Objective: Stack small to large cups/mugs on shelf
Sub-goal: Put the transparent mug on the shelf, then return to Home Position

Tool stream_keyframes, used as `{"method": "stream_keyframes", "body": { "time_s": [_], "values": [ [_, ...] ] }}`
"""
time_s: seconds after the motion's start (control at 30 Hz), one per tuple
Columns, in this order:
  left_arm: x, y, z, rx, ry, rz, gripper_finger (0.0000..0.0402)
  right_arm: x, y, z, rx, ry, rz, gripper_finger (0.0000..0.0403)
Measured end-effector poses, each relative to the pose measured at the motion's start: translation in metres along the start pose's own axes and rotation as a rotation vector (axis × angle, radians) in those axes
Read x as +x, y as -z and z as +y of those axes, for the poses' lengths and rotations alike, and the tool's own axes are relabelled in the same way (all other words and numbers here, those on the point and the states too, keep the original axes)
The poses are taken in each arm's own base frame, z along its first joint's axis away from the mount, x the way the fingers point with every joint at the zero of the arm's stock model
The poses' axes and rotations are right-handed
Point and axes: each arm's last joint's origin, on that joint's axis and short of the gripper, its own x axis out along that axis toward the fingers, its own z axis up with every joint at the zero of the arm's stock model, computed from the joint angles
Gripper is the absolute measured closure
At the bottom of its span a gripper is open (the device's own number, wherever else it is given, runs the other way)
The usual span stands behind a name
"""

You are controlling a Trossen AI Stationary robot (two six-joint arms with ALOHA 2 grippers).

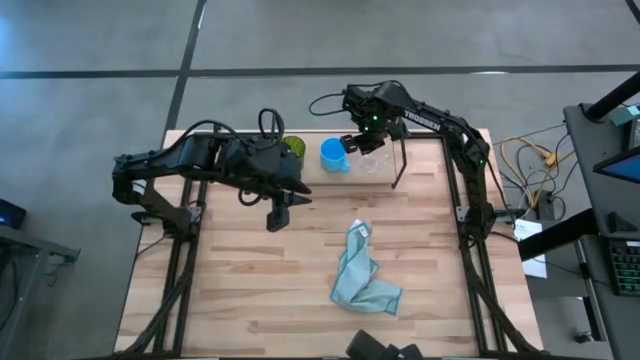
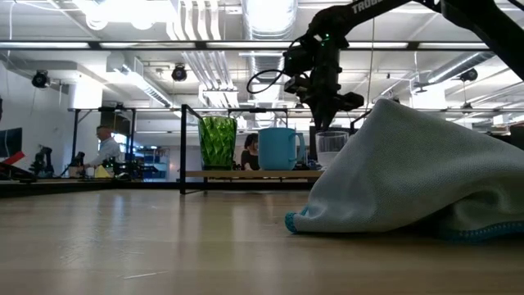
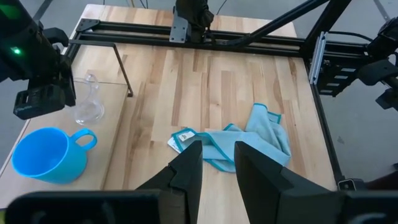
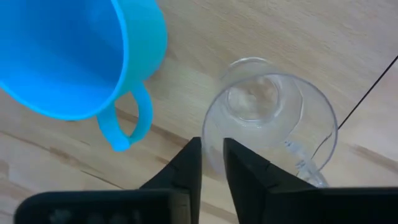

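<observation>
- Three cups stand in a row on the shelf (image 2: 246, 174) at the far edge of the table: green glass (image 2: 217, 142), blue mug (image 2: 279, 148), clear glass (image 2: 332, 147), upright and just beside one another without touching, as far as the low view shows.
- Order along the board runs green, blue, clear; the clear one is smallest and sits nearest the black upright (image 1: 399, 165) at the right-arm end.
- Right gripper (image 4: 211, 163) hovers directly over the clear glass, fingers pointing down at its near rim. Jaws stand nearly closed with a narrow slot between them; the wrist view shows the glass wall lined up with that slot, but I cannot confirm pads are pressing it. Logged as undetermined.
- Left gripper (image 3: 217, 163) waits over mid-table, clear of the shelf, jaws slightly parted and holding nothing; the light blue cloth (image 1: 363, 275) lies ahead of it.
- Judgement: placement of the smallest cup is at its end, or a rim pinch is being set or let go.
- To do this well: keep the wrist vertical, move straight up or down only, and avoid sideways drift toward the mug handle (image 4: 129, 122) or the upright, since a thin glass tips easily from a rim contact.
</observation>
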Motion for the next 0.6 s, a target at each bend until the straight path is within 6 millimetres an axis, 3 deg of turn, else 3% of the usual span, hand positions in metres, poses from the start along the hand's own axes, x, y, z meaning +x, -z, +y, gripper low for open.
{"method": "stream_keyframes", "body": {
  "time_s": [0.23,0.6],
  "values": [
    [0.0002,0.0005,0.0000,0.001,-0.001,0.005,0.0322,0.0000,-0.0003,0.0002,-0.001,-0.002,-0.003,0.0322],
    [0.0002,0.0040,0.0005,-0.001,-0.006,0.040,0.0322,-0.0078,0.0044,-0.0011,-0.048,-0.003,-0.006,0.0335]
  ]
}}
